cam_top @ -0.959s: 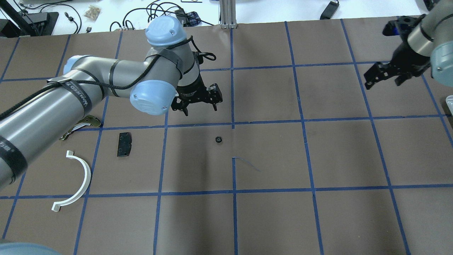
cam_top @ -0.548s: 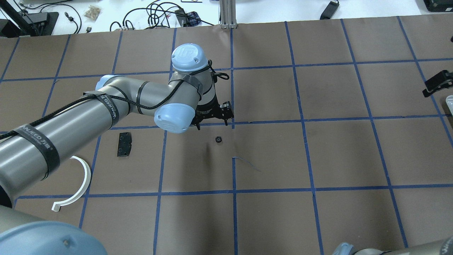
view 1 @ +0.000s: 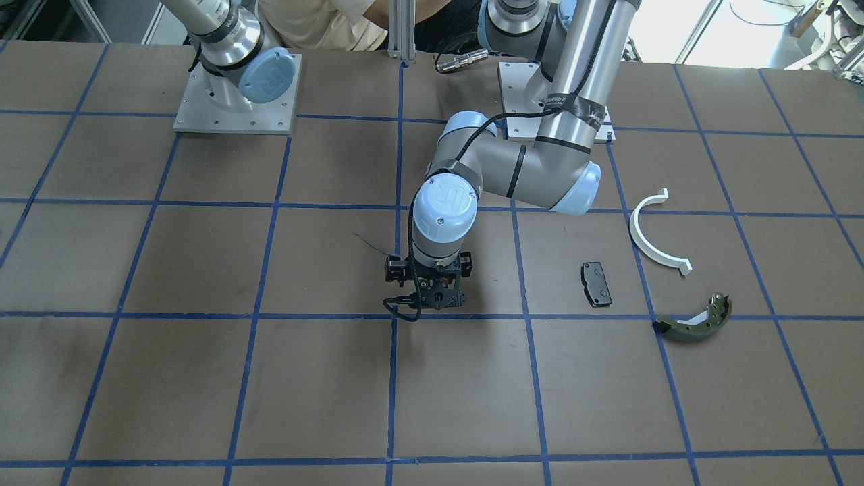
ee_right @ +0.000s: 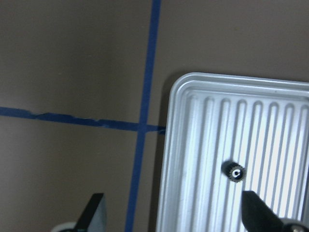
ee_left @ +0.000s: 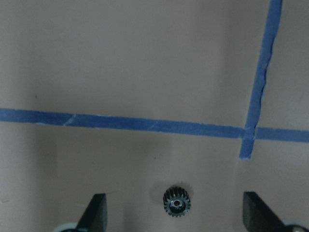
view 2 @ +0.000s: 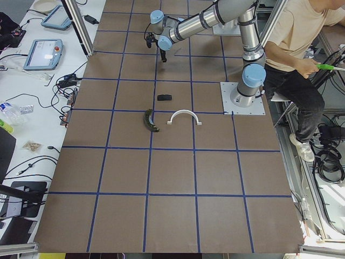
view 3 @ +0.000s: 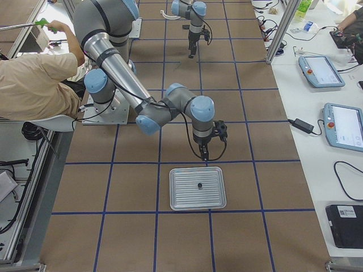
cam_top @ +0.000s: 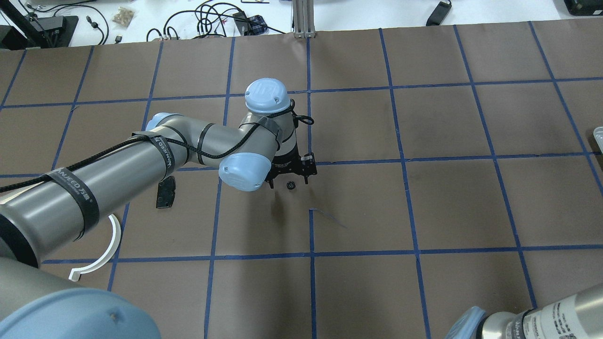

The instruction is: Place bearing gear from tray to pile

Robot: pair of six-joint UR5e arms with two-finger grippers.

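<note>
A small black bearing gear (cam_top: pixel 290 185) lies on the brown table near its middle. My left gripper (cam_top: pixel 288 181) is open and hangs right over it. In the left wrist view the gear (ee_left: pixel 176 202) sits between the two spread fingers (ee_left: pixel 96 213). A second gear (ee_right: pixel 234 172) lies in the ribbed metal tray (ee_right: pixel 193 145). My right gripper (view 3: pixel 204 152) is open, just beside the tray (view 3: pixel 181 195). The pile lies to the left: a white half-ring (cam_top: pixel 112 238), a black pad (cam_top: pixel 166 194) and an olive brake shoe (view 1: pixel 695 320). My left arm hides the shoe in the overhead view.
Blue tape lines (cam_top: pixel 311 162) grid the brown table. A corner of the tray (cam_top: pixel 598 134) shows at the overhead view's right edge. A person (view 2: pixel 302 48) sits behind the robot's bases. Cables and devices (cam_top: pixel 207 19) lie on the white bench beyond the far edge.
My left arm has swung right and toward the near side, bringing its open gripper over the gear. My right gripper has left the overhead view's upper right.
</note>
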